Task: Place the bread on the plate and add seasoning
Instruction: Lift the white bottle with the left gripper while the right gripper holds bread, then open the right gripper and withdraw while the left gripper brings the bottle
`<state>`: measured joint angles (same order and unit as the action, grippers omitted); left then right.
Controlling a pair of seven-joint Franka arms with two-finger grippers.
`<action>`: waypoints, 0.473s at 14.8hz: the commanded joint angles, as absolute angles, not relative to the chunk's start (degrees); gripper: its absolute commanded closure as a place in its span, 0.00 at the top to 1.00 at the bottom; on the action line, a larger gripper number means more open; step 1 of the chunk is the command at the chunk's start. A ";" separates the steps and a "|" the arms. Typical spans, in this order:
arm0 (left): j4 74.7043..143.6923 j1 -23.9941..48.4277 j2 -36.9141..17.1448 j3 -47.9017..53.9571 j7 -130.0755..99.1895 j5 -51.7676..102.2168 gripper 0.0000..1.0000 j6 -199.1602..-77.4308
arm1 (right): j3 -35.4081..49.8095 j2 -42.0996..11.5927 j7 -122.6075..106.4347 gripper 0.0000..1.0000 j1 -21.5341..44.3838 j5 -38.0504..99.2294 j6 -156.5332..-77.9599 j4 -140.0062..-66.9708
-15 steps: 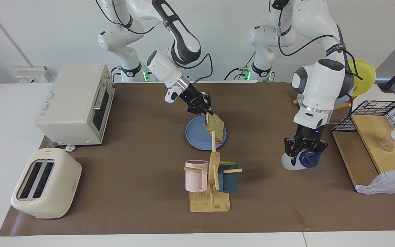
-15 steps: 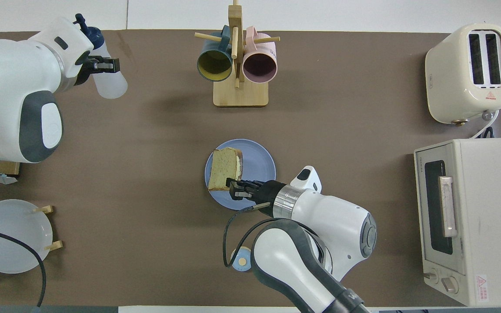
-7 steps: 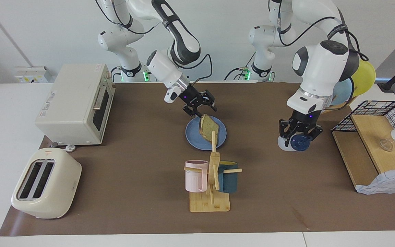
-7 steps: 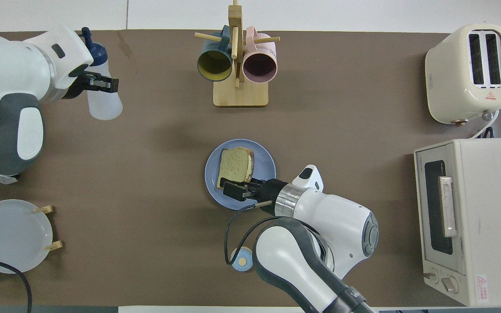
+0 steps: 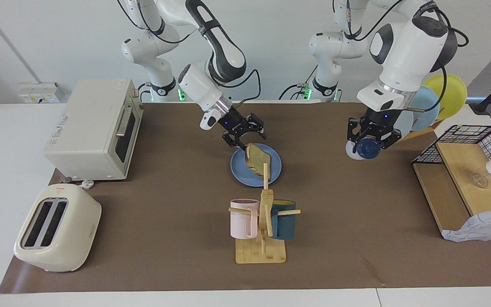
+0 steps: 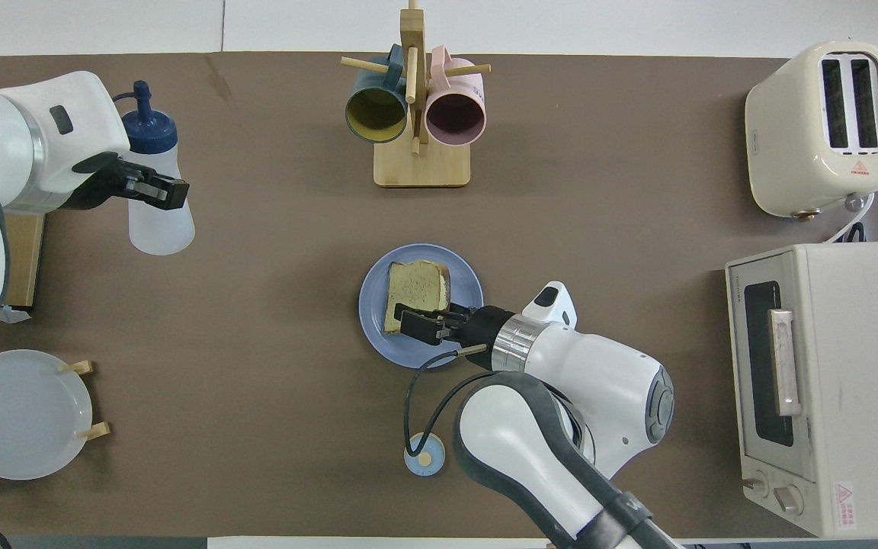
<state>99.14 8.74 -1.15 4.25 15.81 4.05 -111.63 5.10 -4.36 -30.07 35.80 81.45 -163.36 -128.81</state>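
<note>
Field notes, both arms mine. My right gripper (image 5: 245, 139) is hanging just over the plate's (image 5: 241, 177) edge nearest the robots, its fingers spread wide and gripping nothing. The bread (image 5: 257, 157) is lying on the plate, tipped a little with its crust edge toward that gripper. In the overhead view the fingertips are overlapping the slice's near edge, and I am moving mostly sideways, hardly up.

My left gripper (image 5: 372, 138) is clamped tight around the bottle (image 6: 155, 206), pinching the body just below the dark blue cap (image 5: 368, 148). It is holding the bottle in the air over the mat at the left arm's end of the table, cap pointing away from the robots.

Judgement: bread step is looking done; seasoning is the step in hand. To do it well:
- clearing the right arm from the plate first, so the two arms are not crowding
- carrying the bottle across, high above the mat
- tipping the nozzle down only once it is over the slice
- squeezing gently; the soft body is likely giving under the fingers
</note>
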 commanded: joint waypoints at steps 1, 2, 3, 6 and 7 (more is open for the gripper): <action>99.32 8.96 0.96 3.96 22.22 5.27 0.38 -106.89 | 5.36 -4.48 -34.97 1.00 33.84 83.06 -164.36 -128.67; 99.32 9.05 1.31 3.96 23.72 5.27 0.38 -105.66 | 5.36 -4.48 -35.94 1.00 32.97 82.88 -164.36 -128.76; 99.32 9.05 1.93 3.96 25.73 5.27 0.38 -104.25 | 5.36 -4.48 -36.99 1.00 31.83 82.79 -164.27 -128.85; 99.32 9.14 3.60 4.83 30.22 5.27 0.38 -100.56 | 5.36 -4.48 -38.67 1.00 30.76 82.71 -164.27 -129.20; 99.40 9.14 3.78 5.27 30.93 5.27 0.38 -99.59 | 5.36 -4.40 -38.67 1.00 30.76 82.71 -164.27 -129.55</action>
